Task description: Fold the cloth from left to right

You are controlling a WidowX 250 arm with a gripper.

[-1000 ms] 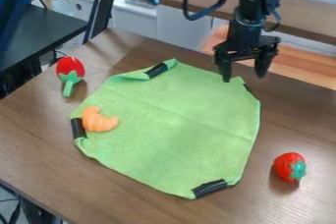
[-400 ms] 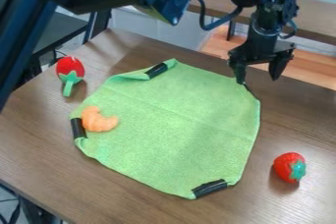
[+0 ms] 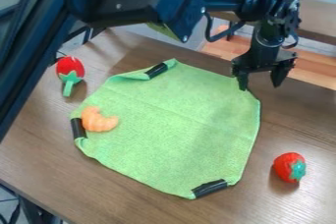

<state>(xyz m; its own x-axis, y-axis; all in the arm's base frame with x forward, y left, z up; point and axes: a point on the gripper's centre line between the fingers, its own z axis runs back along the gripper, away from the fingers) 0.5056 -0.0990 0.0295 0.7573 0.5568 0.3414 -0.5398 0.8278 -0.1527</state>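
Observation:
The black gripper [image 3: 260, 88] hangs open over the upper right corner of the green cloth, one fingertip over the cloth's edge and the other beyond it to the right. The cloth [image 3: 171, 125] lies spread on the table, with black tape on its corners at the upper left, left and bottom. Whatever tape is at the upper right corner is hidden behind the gripper. An orange croissant-shaped toy [image 3: 98, 120] rests on the cloth's left part, beside the left tape.
A red toy with a green stem [image 3: 70, 73] lies on the brown table [image 3: 39, 139] left of the cloth. A toy strawberry [image 3: 289, 167] sits right of the cloth. The arm crosses the upper left, and the table's far edge runs behind the gripper.
The gripper has moved to the right along the cloth's far edge, then slightly lower. More of the arm now covers the upper left. The cloth and toys have stayed put.

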